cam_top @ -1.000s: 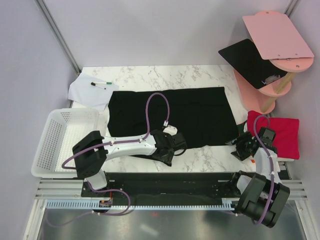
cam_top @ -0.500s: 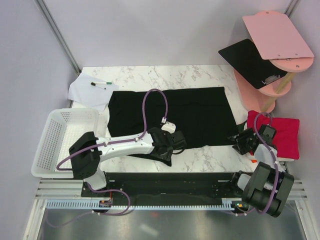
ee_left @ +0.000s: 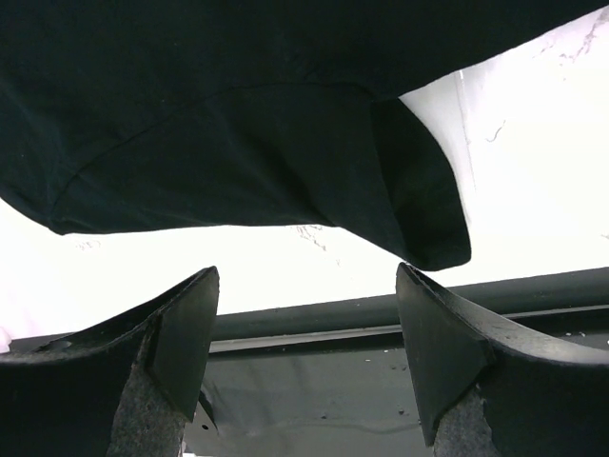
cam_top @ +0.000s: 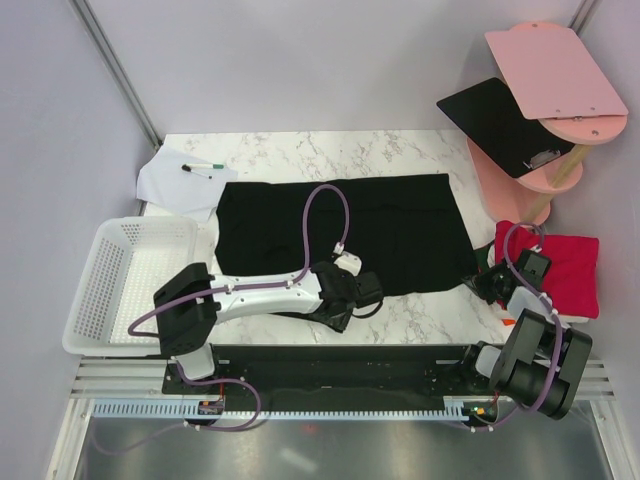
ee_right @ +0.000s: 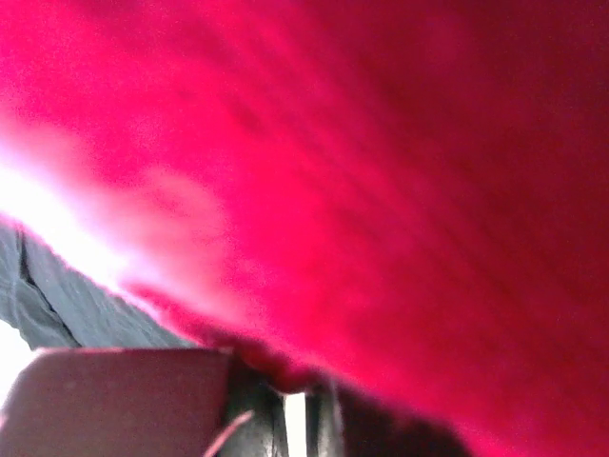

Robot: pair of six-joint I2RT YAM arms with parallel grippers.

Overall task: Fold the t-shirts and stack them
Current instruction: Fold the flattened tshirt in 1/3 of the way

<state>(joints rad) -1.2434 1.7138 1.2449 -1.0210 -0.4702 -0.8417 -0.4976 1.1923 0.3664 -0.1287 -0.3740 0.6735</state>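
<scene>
A plain black t-shirt (cam_top: pixel 345 225) lies spread flat across the middle of the marble table. My left gripper (cam_top: pixel 365 290) hovers at its near hem, open. In the left wrist view the gripper (ee_left: pixel 306 286) has nothing between its fingers, and the black t-shirt's (ee_left: pixel 238 114) hem and a folded corner lie just beyond them. A folded crimson red t-shirt (cam_top: pixel 565 265) rests at the table's right edge. My right gripper (cam_top: pixel 487 283) is beside its left edge. The red t-shirt (ee_right: pixel 381 171) fills the right wrist view, with the gripper (ee_right: pixel 297 395) shut at the black t-shirt's near right corner.
A white plastic basket (cam_top: pixel 110 290) stands at the near left. A white paper sheet (cam_top: pixel 170 185) with a marker lies at the far left corner. A pink tiered stand (cam_top: pixel 520 180) at the far right carries a black board (cam_top: pixel 495 120) and a pink board (cam_top: pixel 555 70).
My right gripper has closed at the black t-shirt's near right corner. My left gripper has drifted slightly right along the black shirt's near hem, still open.
</scene>
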